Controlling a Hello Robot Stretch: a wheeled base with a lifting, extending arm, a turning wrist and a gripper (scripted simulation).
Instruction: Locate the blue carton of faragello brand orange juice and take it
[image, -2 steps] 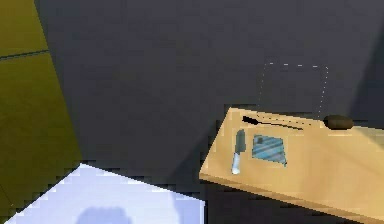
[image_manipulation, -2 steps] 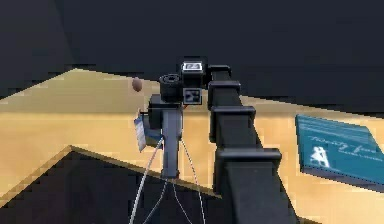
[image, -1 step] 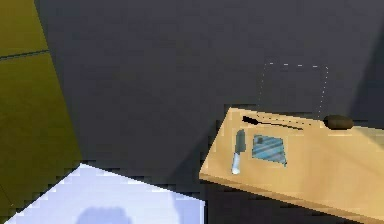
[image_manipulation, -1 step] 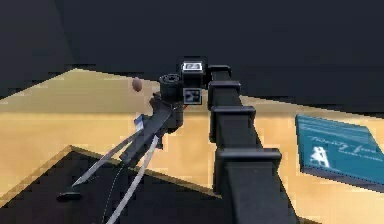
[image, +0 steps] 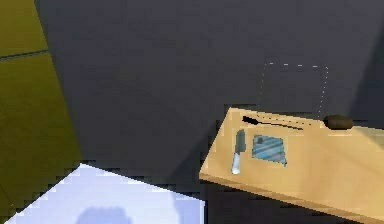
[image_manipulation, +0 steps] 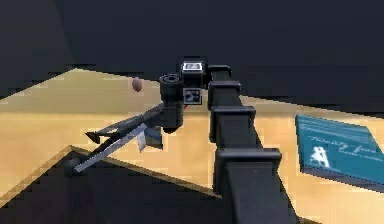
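My gripper reaches down and to the left from the dark arm in the arm side view, over the near edge of a wooden tabletop. Its thin fingers end against bare wood and dark floor, so it holds nothing. A small reddish-brown oval thing lies on the table beyond the gripper. At the arm side view's right, a flat blue rectangular thing with pale marks lies on the wood.
In the forward view, a wooden table stands at the right with a knife-like thing, a grey-blue square, a dark bar and a dark oval. An olive panel stands at the left. A pale flat surface lies below.
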